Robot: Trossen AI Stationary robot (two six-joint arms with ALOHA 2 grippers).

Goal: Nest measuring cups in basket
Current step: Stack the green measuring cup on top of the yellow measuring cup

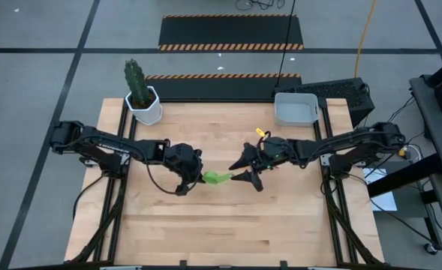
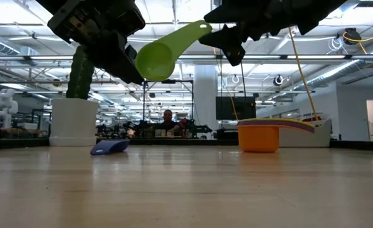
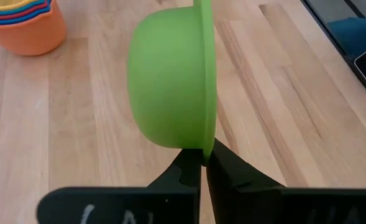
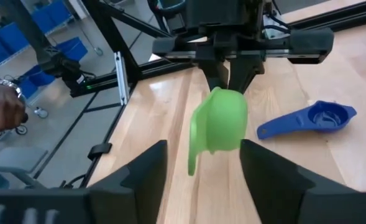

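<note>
Cups are seen in two places on the wooden table (image 1: 228, 225), and the grey basket (image 1: 296, 109) stands at the table's far edge, well behind the right pincer and with none of them seen in it. The left pincer (image 1: 193, 178) is held above the middle of the table with its fingers (image 3: 186, 174) closed on the rim of the green cup (image 3: 170, 74), which is carried clear of the wood, tilted, with its handle pointing toward the right pincer. The right pincer (image 1: 252, 171) is held at the end of that handle, its fingers (image 4: 139, 168) half open and closing on it. An orange cup (image 2: 259, 138) is seen resting on the table near the right pincer, with other coloured cups nested inside it. A dark blue cup (image 4: 313, 119) lies alone on the wood to the right of the green cup, as seen from the right pincer.
</note>
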